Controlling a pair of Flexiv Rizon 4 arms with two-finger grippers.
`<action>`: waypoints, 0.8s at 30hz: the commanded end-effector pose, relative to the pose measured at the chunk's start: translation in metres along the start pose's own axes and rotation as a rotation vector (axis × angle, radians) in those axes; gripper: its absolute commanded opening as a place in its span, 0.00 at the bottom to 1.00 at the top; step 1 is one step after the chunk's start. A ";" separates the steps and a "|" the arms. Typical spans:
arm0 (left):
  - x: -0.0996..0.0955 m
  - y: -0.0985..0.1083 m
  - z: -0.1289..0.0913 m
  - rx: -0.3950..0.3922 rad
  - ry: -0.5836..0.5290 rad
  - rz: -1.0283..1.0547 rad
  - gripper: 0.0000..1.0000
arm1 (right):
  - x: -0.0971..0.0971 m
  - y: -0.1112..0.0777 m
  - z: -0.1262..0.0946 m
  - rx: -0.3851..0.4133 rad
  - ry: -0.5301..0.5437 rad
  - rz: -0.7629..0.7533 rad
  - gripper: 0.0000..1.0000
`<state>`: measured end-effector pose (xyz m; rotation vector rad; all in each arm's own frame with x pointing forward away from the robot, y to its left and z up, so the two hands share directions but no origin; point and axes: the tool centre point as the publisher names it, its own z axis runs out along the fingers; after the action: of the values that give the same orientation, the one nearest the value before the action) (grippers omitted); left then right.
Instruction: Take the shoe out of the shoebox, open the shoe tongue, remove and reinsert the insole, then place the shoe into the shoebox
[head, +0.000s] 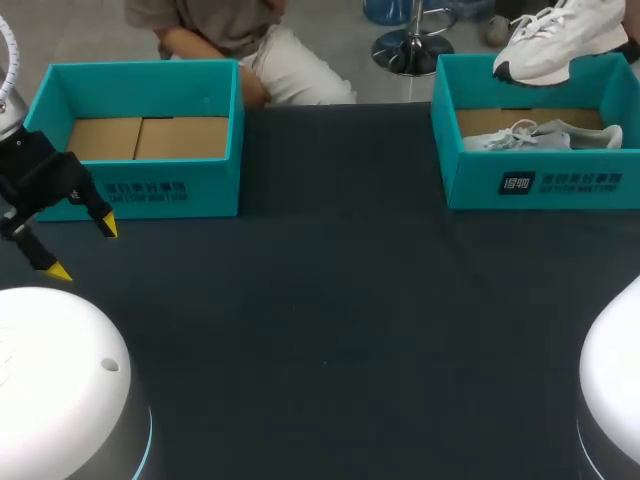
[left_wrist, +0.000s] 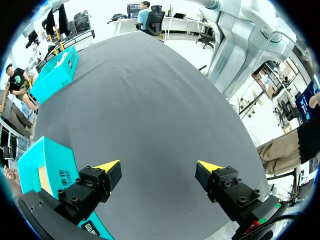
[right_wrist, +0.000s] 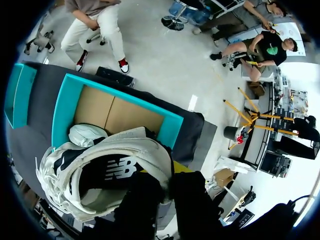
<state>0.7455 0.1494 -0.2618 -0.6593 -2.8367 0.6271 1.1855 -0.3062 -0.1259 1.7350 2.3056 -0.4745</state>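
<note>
Hanging wide open, empty: left gripper (head: 84, 249), beside left box (head: 140, 190). Far right, shoe (head: 560, 45) held above right box (head: 540, 185), right gripper (right_wrist: 162, 175) pinched on its collar. Risk: one-wall grip may let it twist or slip, dropping onto the second shoe (head: 545, 135) inside.

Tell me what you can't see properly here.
Head view: white shoe cut off by the top edge; what holds it is out of view.
Right wrist view: grey shoe, mostly covered by the white shoe.
Left wrist view: near shoebox, partly behind the left hand.
</note>
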 end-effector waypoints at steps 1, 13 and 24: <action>0.001 0.000 0.000 -0.002 0.000 0.000 1.00 | -0.003 0.003 0.000 0.055 -0.008 0.133 0.00; 0.001 0.000 0.000 -0.002 0.000 0.000 1.00 | 0.009 -0.011 0.014 0.115 0.046 0.449 0.00; 0.001 0.000 0.000 -0.002 0.000 0.000 1.00 | 0.011 -0.025 0.034 0.093 0.076 0.564 0.00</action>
<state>0.7455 0.1494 -0.2618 -0.6594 -2.8366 0.6271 1.1617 -0.3137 -0.1544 2.3578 1.7440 -0.4298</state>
